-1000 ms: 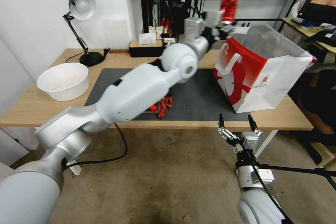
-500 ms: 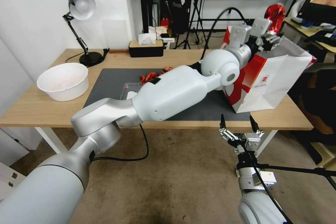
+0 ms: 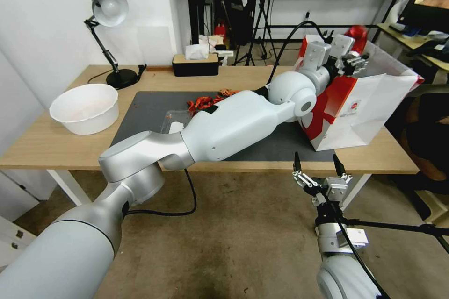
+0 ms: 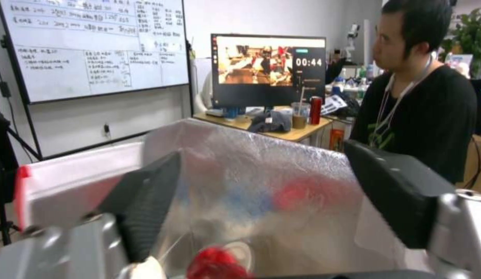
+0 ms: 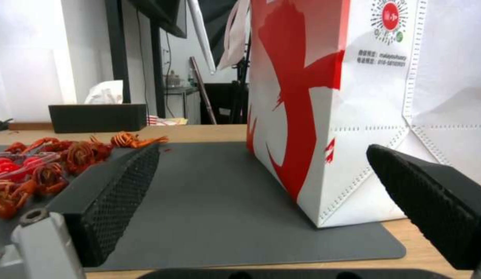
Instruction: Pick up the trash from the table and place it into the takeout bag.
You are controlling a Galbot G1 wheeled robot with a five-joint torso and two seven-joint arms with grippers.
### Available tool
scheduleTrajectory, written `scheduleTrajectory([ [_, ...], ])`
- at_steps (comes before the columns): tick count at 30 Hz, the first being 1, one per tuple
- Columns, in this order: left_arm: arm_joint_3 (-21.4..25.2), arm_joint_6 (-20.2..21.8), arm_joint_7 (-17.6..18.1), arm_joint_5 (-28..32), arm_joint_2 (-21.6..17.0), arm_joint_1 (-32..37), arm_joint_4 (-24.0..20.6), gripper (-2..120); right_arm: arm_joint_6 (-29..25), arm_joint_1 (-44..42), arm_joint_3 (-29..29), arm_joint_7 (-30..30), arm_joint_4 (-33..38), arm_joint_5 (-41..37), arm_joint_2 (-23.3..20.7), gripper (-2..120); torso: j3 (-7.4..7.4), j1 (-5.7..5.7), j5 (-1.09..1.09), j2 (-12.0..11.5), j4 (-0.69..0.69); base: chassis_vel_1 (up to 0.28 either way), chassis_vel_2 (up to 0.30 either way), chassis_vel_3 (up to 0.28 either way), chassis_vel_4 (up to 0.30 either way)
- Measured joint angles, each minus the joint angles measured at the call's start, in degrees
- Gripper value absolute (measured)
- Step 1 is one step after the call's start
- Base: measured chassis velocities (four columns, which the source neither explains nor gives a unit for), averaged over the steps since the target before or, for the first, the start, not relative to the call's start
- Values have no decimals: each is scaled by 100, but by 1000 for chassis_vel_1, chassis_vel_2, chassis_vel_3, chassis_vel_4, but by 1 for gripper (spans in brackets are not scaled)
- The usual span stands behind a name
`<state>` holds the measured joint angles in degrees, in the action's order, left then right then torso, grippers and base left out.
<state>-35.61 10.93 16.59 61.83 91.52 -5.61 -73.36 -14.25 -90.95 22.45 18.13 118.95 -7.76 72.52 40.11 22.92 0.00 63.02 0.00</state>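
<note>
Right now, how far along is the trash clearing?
Partly done: blurred red and blue shapes show through the takeout bag liner, so some trash seems inside. In hand: the left gripper is over the bag mouth, jaws apart, the red can beside them. Left: red scraps on the mat. The right gripper waits open in front of the table edge.

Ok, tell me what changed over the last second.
The left hand swung rightward from above the table's back to over the takeout bag's mouth, carrying the crushed red can, then dipped slightly. Its fingers are now spread, the can a red blur just beneath them, apparently let go. The right hand, open in front of the table edge, the bag and the white basin stayed put.
</note>
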Motion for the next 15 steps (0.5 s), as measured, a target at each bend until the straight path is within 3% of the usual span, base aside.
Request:
scheduleTrajectory([
  [5, 296, -20, 100, 16, -135, 59, -246, 98, 2, -5, 2, -1, 9, 2, -1, 100, 0, 0, 0, 0, -2, 0, 0, 0, 0],
  [6, 490, -6, 166, 20, -312, 97, -438, 99, 5, -4, 5, -1, 9, 2, -6, 100, 0, 0, 0, 0, -2, 0, 0, 0, 0],
  [14, 858, 87, 253, 58, -967, 265, -933, 100, 19, 4, 0, -5, 9, 8, 12, 100, 0, 0, -2, 0, 1, 0, 0, 0, 0],
  [15, 923, 103, 275, 75, -1198, 339, -1095, 100, 28, 6, -13, -7, 9, 13, 16, 100, 0, 0, -3, 0, 2, 0, 0, 0, 0],
])
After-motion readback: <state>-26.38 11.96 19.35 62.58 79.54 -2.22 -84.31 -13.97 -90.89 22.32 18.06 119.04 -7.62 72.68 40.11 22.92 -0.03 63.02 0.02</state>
